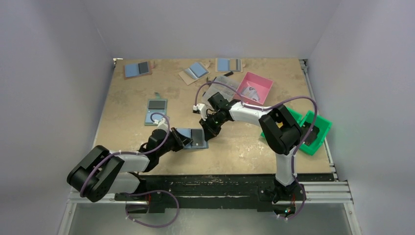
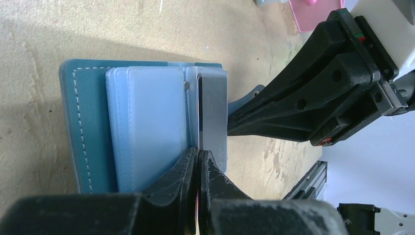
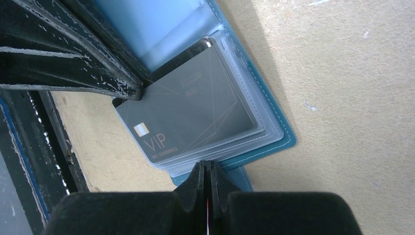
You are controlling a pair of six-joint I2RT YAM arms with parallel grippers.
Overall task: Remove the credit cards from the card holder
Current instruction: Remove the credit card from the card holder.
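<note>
The card holder (image 1: 183,133) lies open in the middle of the table, blue half (image 2: 151,117) beside a grey half with a teal edge (image 3: 279,132). A grey credit card (image 3: 195,107) marked VIP sits in its clear sleeve, one long edge sticking out toward the spine. My left gripper (image 2: 198,154) reaches in low from the left and is shut on that edge of the card (image 2: 214,112). My right gripper (image 3: 208,166) is shut, with its tips resting on the sleeves' edge at the holder's grey half. In the top view it sits at the holder's right side (image 1: 204,133).
A holder with a black panel (image 1: 156,111) lies behind the left arm. Three more holders (image 1: 137,68) (image 1: 195,72) (image 1: 229,64) line the back edge. A pink bin (image 1: 255,87) stands back right and a green bin (image 1: 313,132) at the right edge.
</note>
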